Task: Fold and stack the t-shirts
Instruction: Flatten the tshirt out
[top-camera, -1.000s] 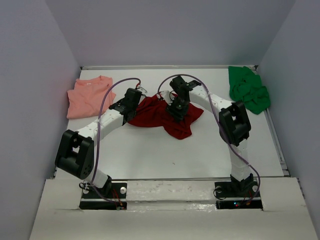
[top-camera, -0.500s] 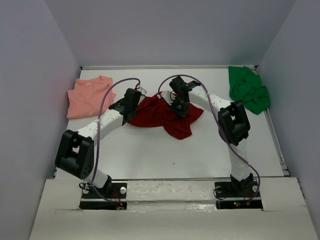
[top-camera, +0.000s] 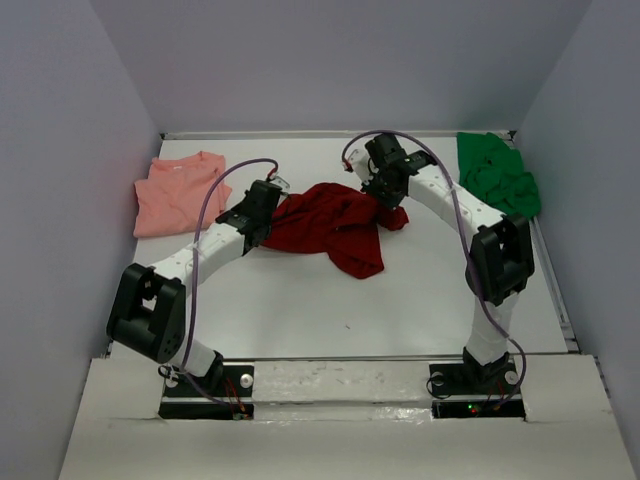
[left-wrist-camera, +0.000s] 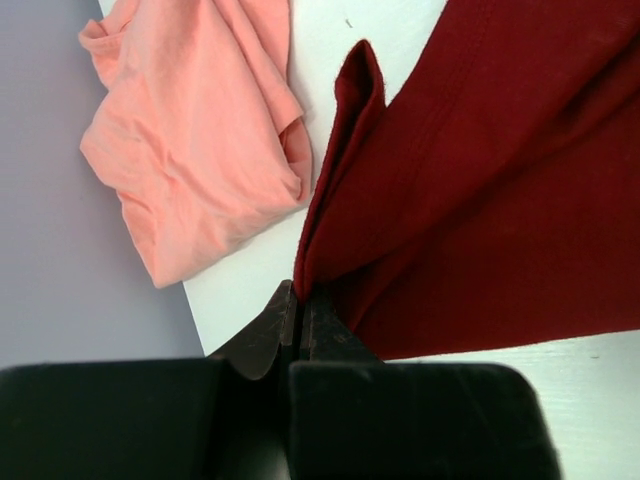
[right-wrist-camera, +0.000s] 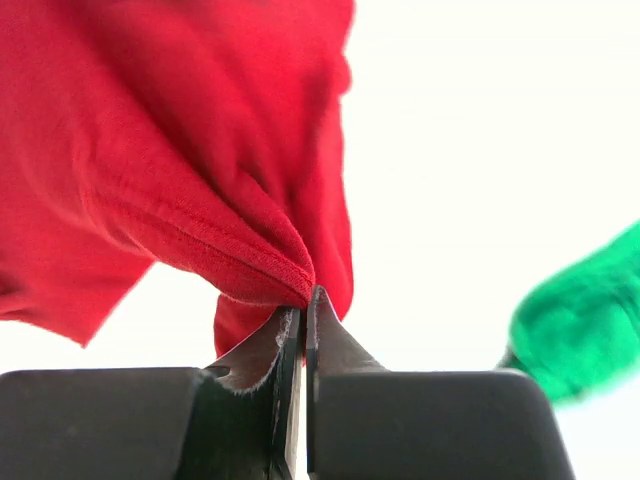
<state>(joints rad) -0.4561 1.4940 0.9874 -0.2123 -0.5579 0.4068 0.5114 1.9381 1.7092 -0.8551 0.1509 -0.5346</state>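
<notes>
Tip: left gripper and right gripper each pinch the dark red t-shirt, so I'd spread them evenly to flatten it.

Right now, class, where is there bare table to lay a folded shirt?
Free: the wide near strip of table between the dark red t-shirt and arm bases; a narrower far strip between salmon pink t-shirt and right arm. Crowded: the middle, where left gripper and right gripper pinch the red one.
</notes>
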